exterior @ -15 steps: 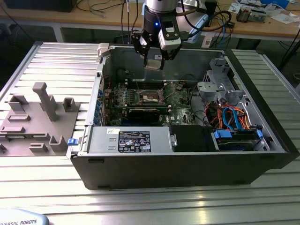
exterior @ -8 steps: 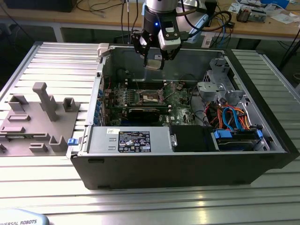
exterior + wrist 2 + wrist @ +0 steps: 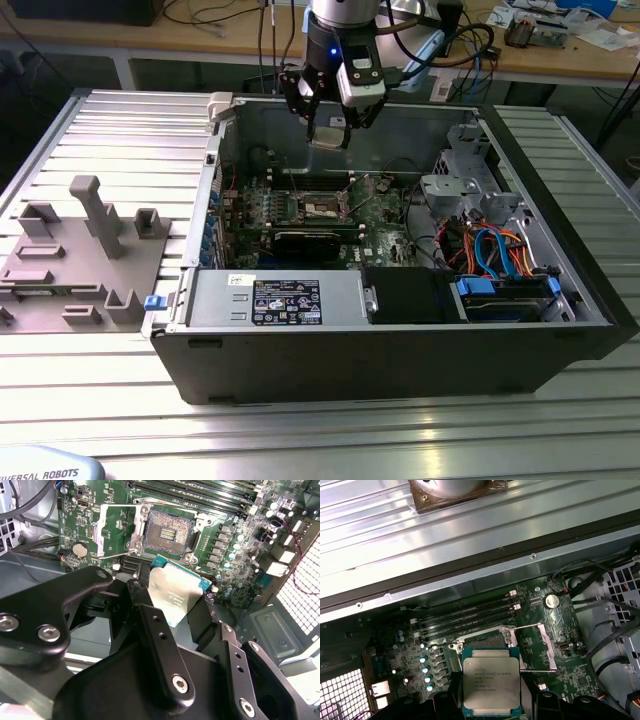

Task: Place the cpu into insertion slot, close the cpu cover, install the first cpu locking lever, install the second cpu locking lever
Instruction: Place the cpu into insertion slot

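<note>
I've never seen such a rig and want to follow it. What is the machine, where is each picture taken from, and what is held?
This is one robot arm with a gripper at its tip. The exterior view comes from a camera off the arm; both wrist views come from cameras riding on the arm. On the ribbed metal table lies an open computer case, with a grey holder tray at the exterior view's left. The gripper is shut on the cpu, held in the air above the green board. The insertion slot is bare and the cpu cover is swung open beside it.
</note>
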Controlling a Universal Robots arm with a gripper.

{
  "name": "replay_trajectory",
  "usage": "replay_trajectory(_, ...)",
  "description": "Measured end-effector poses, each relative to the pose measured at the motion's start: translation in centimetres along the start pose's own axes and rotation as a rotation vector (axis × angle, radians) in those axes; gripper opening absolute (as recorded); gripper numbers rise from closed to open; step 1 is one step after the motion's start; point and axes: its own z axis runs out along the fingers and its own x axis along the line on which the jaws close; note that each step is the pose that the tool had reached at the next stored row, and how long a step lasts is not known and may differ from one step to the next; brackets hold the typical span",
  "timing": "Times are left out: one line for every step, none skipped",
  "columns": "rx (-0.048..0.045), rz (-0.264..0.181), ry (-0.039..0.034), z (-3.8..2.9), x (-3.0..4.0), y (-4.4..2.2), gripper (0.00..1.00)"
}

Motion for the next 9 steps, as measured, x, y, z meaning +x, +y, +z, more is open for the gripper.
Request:
replay_trajectory(0.0,0.001,0.0,0.0,0.0,0.0,0.54)
replay_trajectory(-0.0001,0.002,-0.0001,0.0,0.0,0.0,0.54)
replay_trajectory(0.0,0.003,-0.0002,0.0,0.0,0.0,0.54)
replay_trajectory(-0.0001,0.003,-0.0003,0.0,0.0,0.0,0.54)
replay_trajectory(-0.0001,0.004,-0.0003,0.0,0.0,0.0,0.54)
replay_trajectory(-0.0001,0.005,-0.0004,0.0,0.0,0.0,0.54)
replay_trajectory(-0.0001,0.006,-0.0005,0.0,0.0,0.0,0.54)
replay_trajectory(-0.0001,0.007,-0.0006,0.0,0.0,0.0,0.54)
replay_trajectory(-0.0002,0.008,-0.0007,0.0,0.0,0.0,0.54)
